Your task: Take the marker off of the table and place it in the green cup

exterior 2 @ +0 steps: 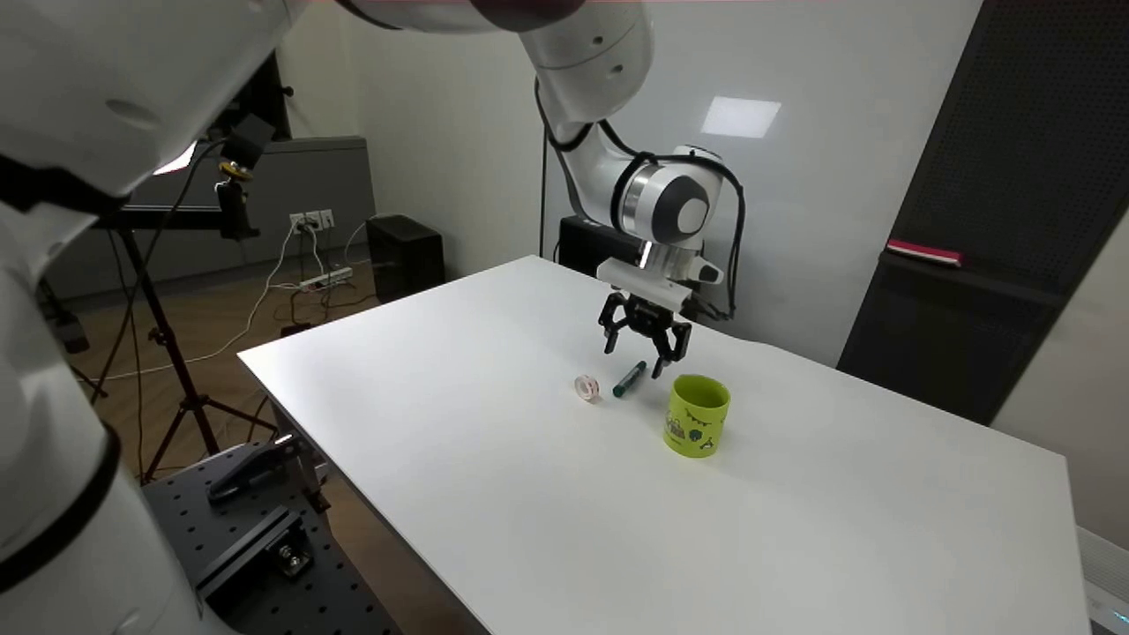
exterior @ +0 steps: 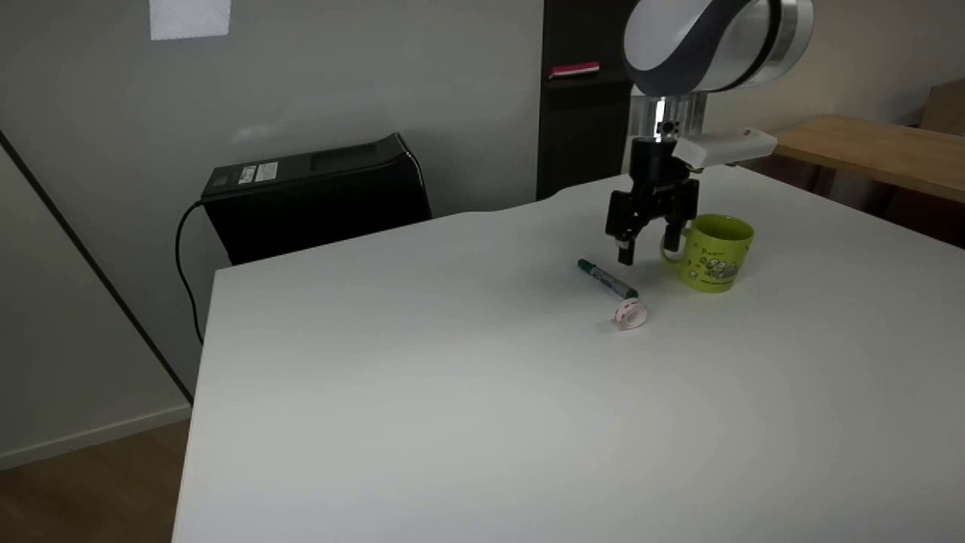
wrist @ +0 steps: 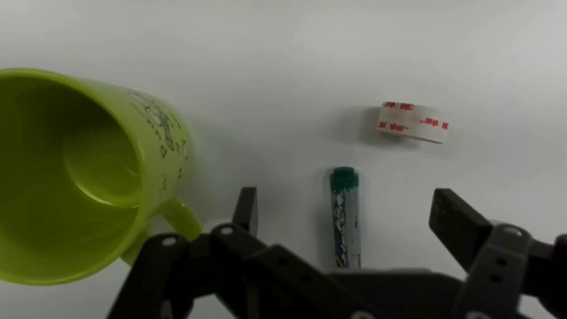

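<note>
"Nearest in the wrist view was the gripper (wrist: 346, 208), across six o'clock. How were its fingers (wrist: 458, 230)?"

"Spread wide apart, and they held nothing."

"Where was the marker (wrist: 345, 219), then?"

"Lying on the white table (exterior: 452, 392), seen in the gap between the fingers, one green end toward twelve o'clock. The gripper hid its other end."

"And the green cup (wrist: 170, 133)?"

"Upright at nine o'clock from the marker, its handle (wrist: 184, 218) toward four. One finger looked just beside that handle; I couldn't tell whether they touched."

"Something sat at one o'clock from the marker."

"A roll of tape (wrist: 412, 124), white with red print, standing on its edge, near the marker but apart from it. In both exterior views, the fingers hung above the table, close to the green cup and marker."
</note>
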`<control>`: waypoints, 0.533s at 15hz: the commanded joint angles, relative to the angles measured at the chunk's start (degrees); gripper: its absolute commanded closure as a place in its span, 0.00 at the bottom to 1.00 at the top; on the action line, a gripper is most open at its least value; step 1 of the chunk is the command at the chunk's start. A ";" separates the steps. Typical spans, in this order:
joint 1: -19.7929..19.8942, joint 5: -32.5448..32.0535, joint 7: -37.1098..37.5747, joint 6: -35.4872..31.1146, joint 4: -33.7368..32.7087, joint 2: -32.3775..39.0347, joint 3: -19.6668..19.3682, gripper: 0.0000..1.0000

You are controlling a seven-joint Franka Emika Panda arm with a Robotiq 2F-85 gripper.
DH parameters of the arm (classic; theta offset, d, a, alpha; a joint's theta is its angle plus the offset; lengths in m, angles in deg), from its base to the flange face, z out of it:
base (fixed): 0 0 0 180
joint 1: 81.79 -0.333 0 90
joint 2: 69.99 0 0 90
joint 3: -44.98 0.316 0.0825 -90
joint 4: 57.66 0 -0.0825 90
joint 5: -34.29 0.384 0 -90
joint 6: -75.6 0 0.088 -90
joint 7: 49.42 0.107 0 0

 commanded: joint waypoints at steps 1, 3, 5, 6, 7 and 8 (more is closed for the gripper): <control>-1.88 -1.95 7.55 1.54 -6.60 4.74 -2.00 0.00; -2.57 -2.90 10.07 1.02 -8.14 6.47 -2.90 0.00; -3.04 -3.53 11.81 1.29 -9.72 8.04 -3.45 0.00; -3.20 -3.57 12.35 1.37 -10.39 8.68 -3.52 0.00; -3.42 -3.77 12.59 1.27 -10.85 9.22 -3.52 0.00; -3.62 -4.03 12.83 1.21 -11.42 9.76 -3.51 0.00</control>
